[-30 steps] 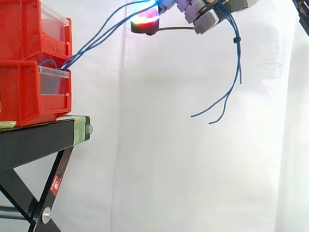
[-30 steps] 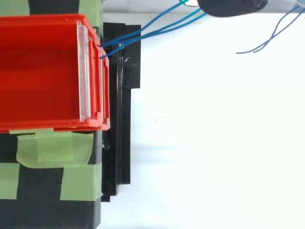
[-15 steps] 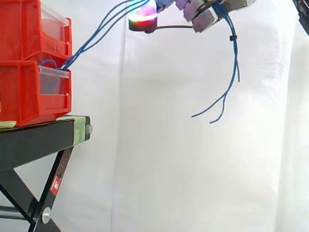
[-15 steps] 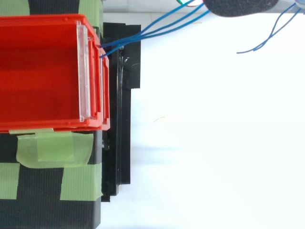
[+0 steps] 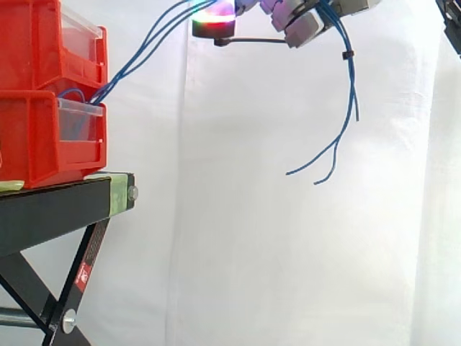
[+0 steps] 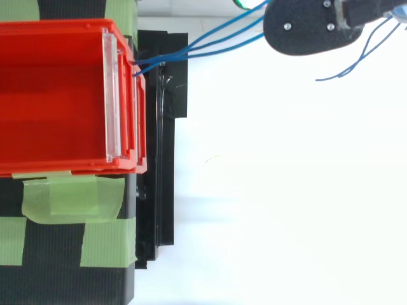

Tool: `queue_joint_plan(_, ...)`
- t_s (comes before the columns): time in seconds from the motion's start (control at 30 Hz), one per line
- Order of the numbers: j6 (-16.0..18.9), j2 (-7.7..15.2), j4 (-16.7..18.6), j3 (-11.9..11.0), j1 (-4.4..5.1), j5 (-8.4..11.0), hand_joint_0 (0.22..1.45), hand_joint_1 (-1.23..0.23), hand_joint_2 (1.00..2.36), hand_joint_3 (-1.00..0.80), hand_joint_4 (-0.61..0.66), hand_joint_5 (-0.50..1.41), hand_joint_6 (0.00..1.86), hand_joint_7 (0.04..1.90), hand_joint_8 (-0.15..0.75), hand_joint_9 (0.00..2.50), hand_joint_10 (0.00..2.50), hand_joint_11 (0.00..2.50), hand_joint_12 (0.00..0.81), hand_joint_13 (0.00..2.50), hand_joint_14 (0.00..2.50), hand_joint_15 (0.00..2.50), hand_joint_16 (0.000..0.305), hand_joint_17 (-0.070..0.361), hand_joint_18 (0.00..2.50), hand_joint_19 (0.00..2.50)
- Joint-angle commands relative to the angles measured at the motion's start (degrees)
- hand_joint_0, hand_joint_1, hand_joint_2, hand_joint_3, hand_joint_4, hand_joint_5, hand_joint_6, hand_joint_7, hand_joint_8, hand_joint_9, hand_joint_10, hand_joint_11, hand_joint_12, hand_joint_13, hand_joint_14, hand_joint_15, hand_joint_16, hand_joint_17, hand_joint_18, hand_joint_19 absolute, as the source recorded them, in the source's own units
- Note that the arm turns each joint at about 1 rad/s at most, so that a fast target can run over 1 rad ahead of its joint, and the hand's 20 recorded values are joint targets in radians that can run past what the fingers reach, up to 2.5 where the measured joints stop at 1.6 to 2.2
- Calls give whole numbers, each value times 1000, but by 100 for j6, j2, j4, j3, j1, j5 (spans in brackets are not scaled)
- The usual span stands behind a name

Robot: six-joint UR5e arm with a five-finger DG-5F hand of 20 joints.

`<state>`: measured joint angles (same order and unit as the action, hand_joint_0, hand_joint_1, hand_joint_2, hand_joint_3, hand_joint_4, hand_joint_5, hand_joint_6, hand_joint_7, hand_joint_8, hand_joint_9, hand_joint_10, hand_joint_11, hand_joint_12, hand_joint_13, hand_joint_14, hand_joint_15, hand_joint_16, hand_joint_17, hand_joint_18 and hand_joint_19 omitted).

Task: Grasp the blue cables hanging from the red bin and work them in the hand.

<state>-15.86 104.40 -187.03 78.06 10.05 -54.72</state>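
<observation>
Several thin blue cables [image 5: 352,86] rise from the clear front of the lower red bin [image 5: 32,148] up to my hand [image 5: 302,25] at the top of the side view. They pass through its curled fingers. Their loose ends hang down to the right of it and fork near the bottom. One fingertip [image 5: 214,19] glows red, green and blue beside the rising strands. From above, the hand's black back plate [image 6: 311,25] sits over the cables [image 6: 191,49], to the right of the bin [image 6: 57,27].
A second red bin [image 5: 36,43] is stacked on the lower one. Both rest on a black stand [image 5: 57,205] patched with green tape [image 6: 70,197]. A white curtain hangs behind, with open space below and to the right of the hand.
In the top view the hand has come down from the upper edge, showing more of its black plate. In the side view it has kept about the same height. The cables' loose ends have barely swung.
</observation>
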Motion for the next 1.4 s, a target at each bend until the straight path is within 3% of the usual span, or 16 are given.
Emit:
queue_joint_plan(0.0, 22, 1, 0, -1, 5, -12, 835, -761, 1010, -683, 255, 219, 293, 1264, 511, 782, 2500, 2500, 522, 833, 2500, 1889, 60, 134, 1199, 1374)
queue_joint_plan(0.1, 31, 1, 0, -1, 23, -21, 850, -766, 1010, -704, 255, 234, 346, 1256, 511, 782, 2500, 2500, 522, 833, 2500, 1889, 60, 134, 1199, 1374)
queue_joint_plan(0.33, 40, 1, -9, -1, 67, -12, 927, -750, 1015, -561, 257, 245, 379, 1228, 511, 782, 2500, 2500, 522, 833, 2500, 1889, 60, 134, 1199, 1374)
queue_joint_plan(0.57, 66, 1, -9, 8, 76, -12, 817, -734, 1008, -785, 261, 247, 355, 1245, 511, 782, 2500, 2500, 522, 833, 2500, 1889, 60, 134, 1199, 1374)
queue_joint_plan(0.8, 110, -8, 202, 421, 76, -38, 794, -746, 1007, -814, 271, 239, 330, 1264, 511, 782, 2500, 2500, 522, 833, 2500, 1889, 60, 134, 1199, 1374)
queue_joint_plan(0.9, 268, 1, 466, 474, 76, -73, 812, -757, 1008, -787, 261, 239, 325, 1262, 511, 782, 2500, 2500, 522, 833, 2500, 1889, 60, 134, 1199, 1374)
queue_joint_plan(1.2, 356, 1, 475, 474, 102, -144, 874, -771, 1011, -671, 256, 230, 338, 1265, 511, 782, 2500, 2500, 522, 833, 2500, 1889, 60, 134, 1199, 1374)
queue_joint_plan(1.37, 400, 1, 483, 474, 111, -144, 952, -773, 1016, -474, 254, 225, 374, 1236, 511, 782, 2500, 2500, 522, 833, 2500, 1889, 60, 134, 1199, 1374)
